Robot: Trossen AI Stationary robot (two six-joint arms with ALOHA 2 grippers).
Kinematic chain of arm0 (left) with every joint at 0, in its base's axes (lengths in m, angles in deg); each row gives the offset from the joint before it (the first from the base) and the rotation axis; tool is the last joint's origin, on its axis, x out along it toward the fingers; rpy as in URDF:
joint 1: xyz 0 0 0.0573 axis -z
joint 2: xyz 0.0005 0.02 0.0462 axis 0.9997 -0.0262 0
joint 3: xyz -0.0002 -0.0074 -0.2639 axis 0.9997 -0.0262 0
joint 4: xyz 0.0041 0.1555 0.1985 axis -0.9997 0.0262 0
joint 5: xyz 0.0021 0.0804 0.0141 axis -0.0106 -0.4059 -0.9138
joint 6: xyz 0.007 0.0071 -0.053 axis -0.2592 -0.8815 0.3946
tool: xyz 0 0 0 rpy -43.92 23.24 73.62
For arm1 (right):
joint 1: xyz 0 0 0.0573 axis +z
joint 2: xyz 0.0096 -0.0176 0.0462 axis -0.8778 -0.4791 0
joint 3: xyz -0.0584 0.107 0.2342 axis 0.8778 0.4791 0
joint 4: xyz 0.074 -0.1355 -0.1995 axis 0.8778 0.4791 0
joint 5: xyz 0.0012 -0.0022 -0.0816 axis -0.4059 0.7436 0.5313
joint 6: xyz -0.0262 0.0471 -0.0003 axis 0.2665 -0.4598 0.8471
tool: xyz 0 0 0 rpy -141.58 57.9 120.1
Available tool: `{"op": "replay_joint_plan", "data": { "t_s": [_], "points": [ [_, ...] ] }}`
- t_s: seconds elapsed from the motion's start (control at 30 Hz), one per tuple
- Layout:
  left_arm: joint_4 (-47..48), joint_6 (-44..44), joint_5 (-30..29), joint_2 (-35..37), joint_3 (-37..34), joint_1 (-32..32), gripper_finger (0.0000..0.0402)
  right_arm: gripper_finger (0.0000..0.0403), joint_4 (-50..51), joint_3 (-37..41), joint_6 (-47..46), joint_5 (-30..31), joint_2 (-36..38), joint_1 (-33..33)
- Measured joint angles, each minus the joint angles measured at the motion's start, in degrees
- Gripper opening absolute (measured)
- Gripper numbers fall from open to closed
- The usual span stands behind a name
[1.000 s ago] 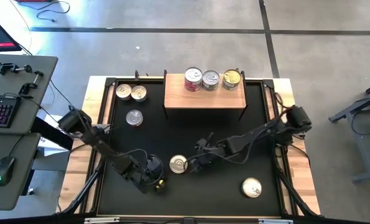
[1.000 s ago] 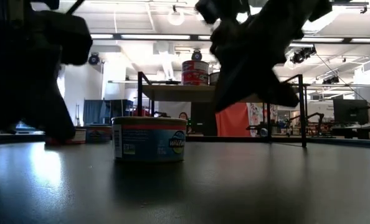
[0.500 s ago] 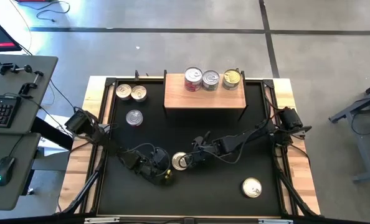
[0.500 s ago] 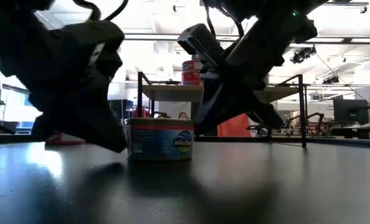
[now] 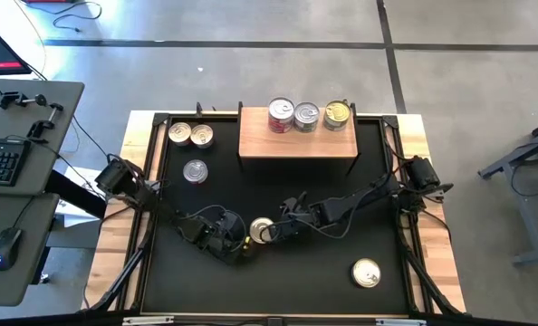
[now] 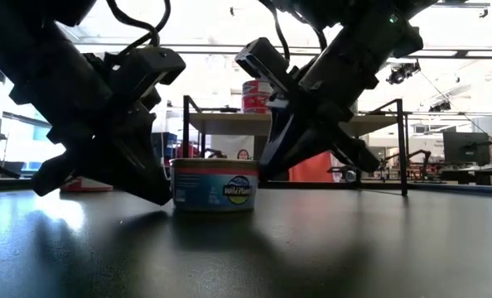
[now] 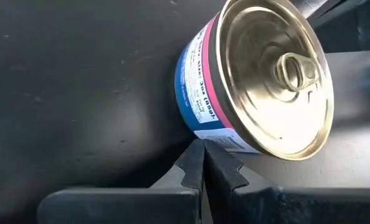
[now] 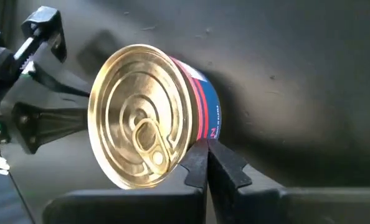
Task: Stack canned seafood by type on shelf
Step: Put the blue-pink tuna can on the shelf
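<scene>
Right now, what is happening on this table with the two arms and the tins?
Both arms are low over the black table, closing in on one tin with a blue and red label from opposite sides. The left gripper and the right gripper both have their fingers shut, so neither holds the tin; they sit against or very near it. At least four tins stand on the wooden shelf. Three more wait at the far left, and one lies near the front right.

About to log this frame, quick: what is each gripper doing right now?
Left gripper: shut, holding nothing, tips against the blue-labelled can.
Right gripper: shut, holding nothing, pressed to that can's other side.
</scene>
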Motion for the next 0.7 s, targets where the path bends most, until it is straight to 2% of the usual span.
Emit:
{"op": "replay_joint_plan", "data": {
  "t_s": [0.17,0.37,0.47,0.7],
  "points": [
    [2.0,-1.0,2.7,0.2,0.0,-1.2,0.0,0.0,-2.9,-0.3,0.0,-0.3,0.6,1.4],
    [0.6,-4.5,4.6,0.1,0.1,-2.2,0.0,0.0,-4.7,-5.1,1.1,1.0,1.9,3.7],
    [-0.5,-4.4,5.8,0.1,0.1,-2.6,0.0,0.0,-4.1,-7.3,2.6,2.8,1.9,4.5],
    [-6.7,-11.7,10.0,0.0,0.1,-4.0,0.0,0.0,-0.3,-10.2,4.8,5.8,1.9,4.6]
  ]
}}
